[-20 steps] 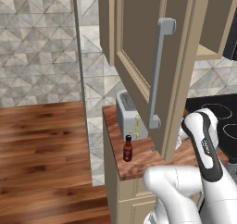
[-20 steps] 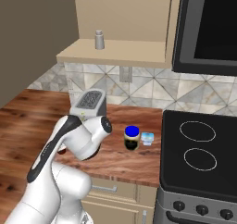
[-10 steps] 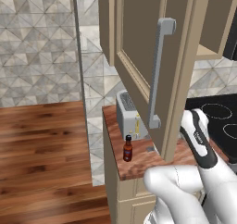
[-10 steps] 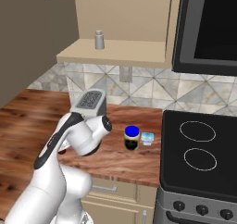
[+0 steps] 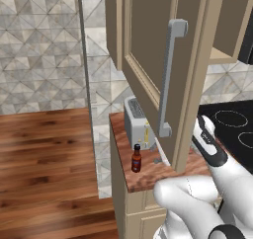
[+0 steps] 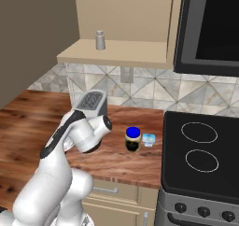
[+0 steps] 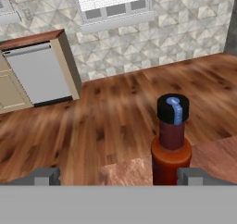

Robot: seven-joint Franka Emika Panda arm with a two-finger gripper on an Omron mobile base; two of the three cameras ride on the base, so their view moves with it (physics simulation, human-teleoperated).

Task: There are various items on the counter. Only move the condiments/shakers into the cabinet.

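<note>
The dark red sauce bottle (image 5: 136, 159) with a black cap stands near the counter's (image 5: 148, 176) left end, in front of the toaster. In the hand view the bottle (image 7: 172, 144) rises just inside the right fingertip (image 7: 192, 176), right of centre. My gripper (image 7: 118, 177) is open, close to the right of the bottle and not touching it. The pale grey shaker (image 6: 100, 39) stands on the shelf of the open cabinet (image 6: 116, 54). The cabinet door (image 5: 163, 60) with its grey bar handle (image 5: 168, 80) hangs open over the counter. A dark jar with a blue lid (image 6: 133, 138) sits mid-counter.
The silver toaster (image 5: 137, 126) stands against the wall behind the bottle. A small clear cup (image 6: 149, 139) sits beside the jar. A black stove (image 6: 200, 159) lies to the right, with a microwave (image 6: 210, 29) above it. Left of the counter end the floor (image 5: 44, 154) drops away.
My forearm has swung a little further towards the counter's left end. The bottle, jar and shaker have not moved, and the jaws stay open.
</note>
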